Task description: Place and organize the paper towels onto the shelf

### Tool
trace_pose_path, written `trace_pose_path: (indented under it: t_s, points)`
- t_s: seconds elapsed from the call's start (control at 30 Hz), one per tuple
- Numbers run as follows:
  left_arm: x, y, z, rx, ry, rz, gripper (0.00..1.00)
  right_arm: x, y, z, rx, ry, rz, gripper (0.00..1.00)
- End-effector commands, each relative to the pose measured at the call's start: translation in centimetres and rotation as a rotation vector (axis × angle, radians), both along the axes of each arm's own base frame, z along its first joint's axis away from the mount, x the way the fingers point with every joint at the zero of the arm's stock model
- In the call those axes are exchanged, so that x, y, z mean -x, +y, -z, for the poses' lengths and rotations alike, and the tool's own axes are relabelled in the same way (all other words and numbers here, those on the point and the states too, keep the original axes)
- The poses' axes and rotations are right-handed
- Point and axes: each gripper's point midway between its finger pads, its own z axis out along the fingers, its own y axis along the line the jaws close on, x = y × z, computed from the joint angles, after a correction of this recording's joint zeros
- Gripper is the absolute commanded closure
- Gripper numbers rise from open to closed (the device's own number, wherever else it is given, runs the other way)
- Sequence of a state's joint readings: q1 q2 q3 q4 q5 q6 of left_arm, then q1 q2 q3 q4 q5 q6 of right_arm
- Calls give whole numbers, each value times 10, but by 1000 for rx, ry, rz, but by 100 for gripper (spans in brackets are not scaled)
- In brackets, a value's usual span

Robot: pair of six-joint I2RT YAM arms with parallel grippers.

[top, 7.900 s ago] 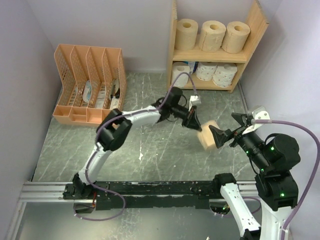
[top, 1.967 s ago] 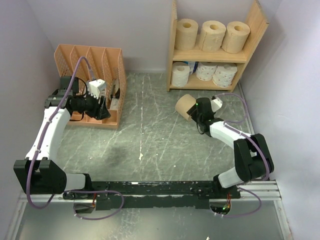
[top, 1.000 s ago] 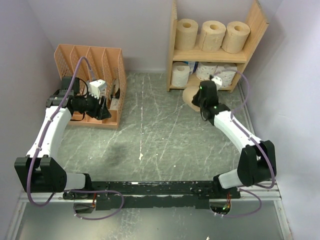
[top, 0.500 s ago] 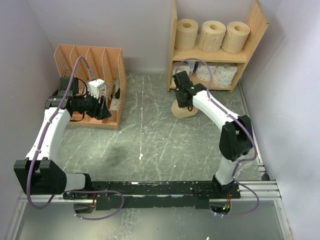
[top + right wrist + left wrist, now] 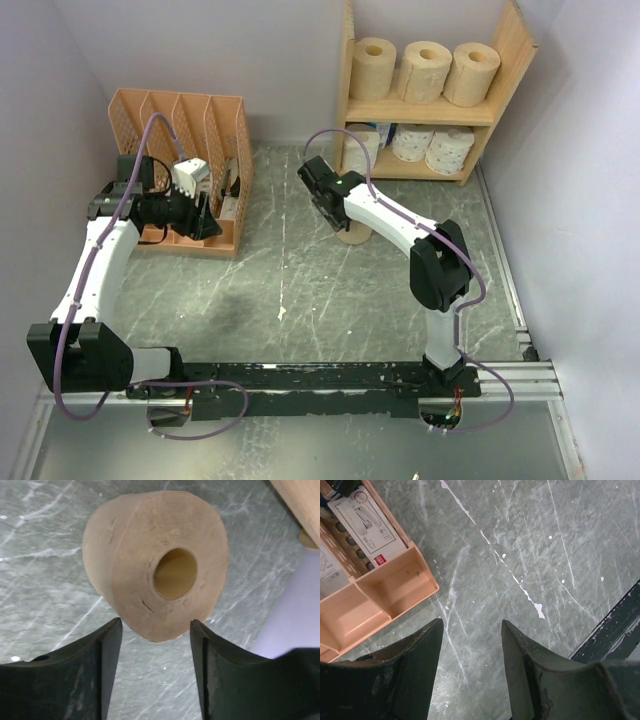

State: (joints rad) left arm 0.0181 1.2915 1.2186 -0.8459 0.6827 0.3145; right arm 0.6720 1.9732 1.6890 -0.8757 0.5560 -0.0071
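We find print on two white cards (image 5: 362, 522) in the orange file rack (image 5: 380, 597): a small red tag and a line drawing, too small to read. A white roll (image 5: 362, 150) with blue marking sits on the lower level of the wooden shelf (image 5: 425, 108), its print also unreadable.

Half a second ago the right arm (image 5: 385, 212) was nearer the shelf. It now reaches further left, and the right jaws, shut a second ago, stand part open with nothing gripped. The brown roll (image 5: 135, 555) rests on the worktop (image 5: 280, 290) just beyond their tips, in front of the shelf, with its core facing the wrist camera.

The left arm (image 5: 100, 255) has not moved in the last second. The left jaws are part open and empty over the worktop beside the rack's corner. Six rolls fill the shelf, three brown above and three white below.
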Motion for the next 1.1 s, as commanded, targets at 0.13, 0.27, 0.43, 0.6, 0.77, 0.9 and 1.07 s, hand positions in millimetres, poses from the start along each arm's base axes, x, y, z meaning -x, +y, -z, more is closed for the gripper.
trace_pose_path:
  t_s: [0.13, 0.27, 0.43, 0.6, 0.77, 0.9, 1.07]
  points:
    - [5, -4, -6, 37, -20, 18, 39, -6, -4, -32, 34, -90, -28, 40]
    - [4, -3, -3, 34, -17, 15, 39, -7, 5, -29, -11, -83, -64, 40]
    - [3, 4, -4, 34, -22, -5, 39, -6, 27, -12, -98, -34, -137, 40]
    - [2, 5, -2, 28, -21, -11, 39, -8, 35, 1, -114, -6, -169, 40]
    - [1, 6, 3, 19, -16, -16, 39, -13, 33, 4, -112, -8, -165, 39]
    - [0, 7, 6, 18, -9, -17, 39, -17, 28, 10, -99, -9, -148, 39]
    - [-1, 6, 7, 22, -5, -17, 39, -19, 23, 21, -71, -2, -131, 41]
